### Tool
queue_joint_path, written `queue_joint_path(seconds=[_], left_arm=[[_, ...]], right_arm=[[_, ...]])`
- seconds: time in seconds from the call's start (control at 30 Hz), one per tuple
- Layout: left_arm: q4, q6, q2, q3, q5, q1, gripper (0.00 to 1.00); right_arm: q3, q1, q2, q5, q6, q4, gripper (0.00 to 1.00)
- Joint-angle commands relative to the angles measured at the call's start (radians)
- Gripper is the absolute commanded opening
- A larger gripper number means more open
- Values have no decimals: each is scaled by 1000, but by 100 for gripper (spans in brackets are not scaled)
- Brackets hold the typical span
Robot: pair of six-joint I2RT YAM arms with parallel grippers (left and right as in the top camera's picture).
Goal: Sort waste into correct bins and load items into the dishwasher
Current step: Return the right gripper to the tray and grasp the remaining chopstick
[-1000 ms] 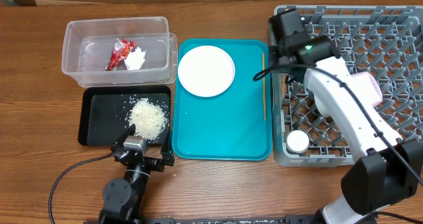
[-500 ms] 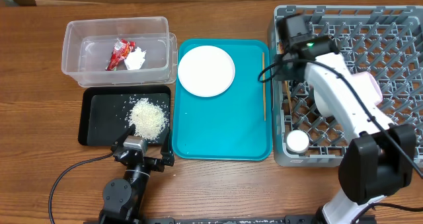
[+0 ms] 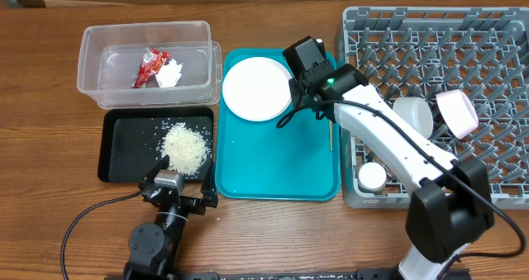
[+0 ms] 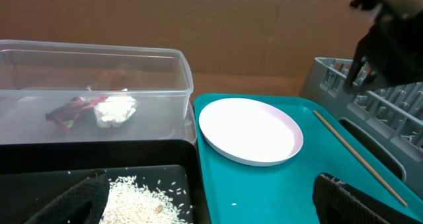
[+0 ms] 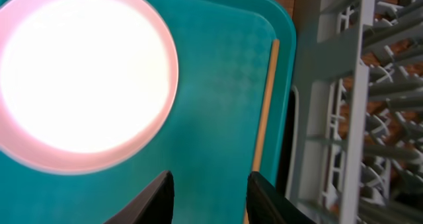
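My right gripper (image 3: pixel 293 111) is open and empty above the teal tray, between the white plate (image 3: pixel 257 87) and a wooden chopstick (image 3: pixel 332 135). In the right wrist view the plate (image 5: pixel 79 72) is at upper left, the chopstick (image 5: pixel 264 112) runs down to the right finger. My left gripper (image 3: pixel 178 199) is open and empty at the table's front; its fingers (image 4: pixel 218 211) frame the rice (image 4: pixel 142 197). The red wrapper (image 3: pixel 150 68) and tissue (image 3: pixel 170 73) lie in the clear tub (image 3: pixel 145 34). Rice (image 3: pixel 185 146) lies in the black tray (image 3: pixel 124 152).
The grey rack (image 3: pixel 496 160) at right holds a white bowl (image 3: pixel 411 112), a pinkish bowl (image 3: pixel 457 112) and a small cup (image 3: pixel 372 177). The teal tray (image 3: pixel 273 168) lies between the bins and the rack. The rack's wall stands close to the chopstick.
My right arm has swung left from the rack's far-left corner to over the teal tray beside the plate. The white bowl in the rack is now uncovered. The left arm has not moved.
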Motion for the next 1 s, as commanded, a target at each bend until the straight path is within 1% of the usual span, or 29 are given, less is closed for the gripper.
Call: queue_joint_path(seconds=[0.0,0.23,0.53,0.67,0.8,0.97], left_arm=[[1,-6,-5,-3,11,5,100],[1,-6,-5,-3,11,5,100],[1,-6,-5,-3,11,5,100],[1,-6,-5,-3,11,5,100],[1,-6,-5,-3,11,5,100],[1,-6,-5,-3,11,5,100]], right_arm=[[-54,-30,94,19,48,34,36],[-55,-33,232,179,48,64,35],[-55,-49,310,188,67,90,35],[-56,-51,319,133,63,84,36],[-56,-51,319,-6,64,51,35],[-56,-51,319,-131,64,16,35]])
